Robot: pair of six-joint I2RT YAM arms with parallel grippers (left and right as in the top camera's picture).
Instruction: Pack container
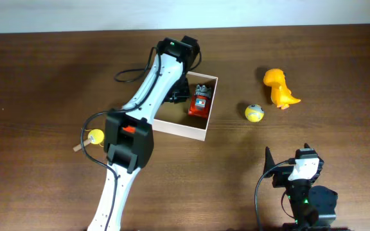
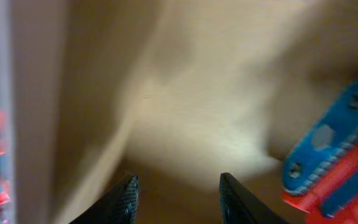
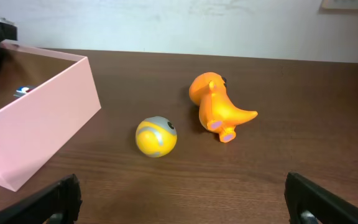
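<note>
The container (image 1: 180,128) is a square white-walled box with a tan inside at the table's middle. A red and blue toy (image 1: 200,102) lies in its right part and shows in the left wrist view (image 2: 334,162). My left gripper (image 2: 178,196) is open and empty, low over the container's tan floor (image 2: 197,93); in the overhead view it is hidden under the arm (image 1: 172,95). My right gripper (image 3: 182,199) is open and empty near the front edge. A yellow ball (image 1: 254,113) (image 3: 156,137) and an orange dinosaur (image 1: 279,87) (image 3: 219,109) lie right of the container.
A small yellow toy on a stick (image 1: 92,137) lies left of the left arm. The container's wall (image 3: 42,118) shows at the left of the right wrist view.
</note>
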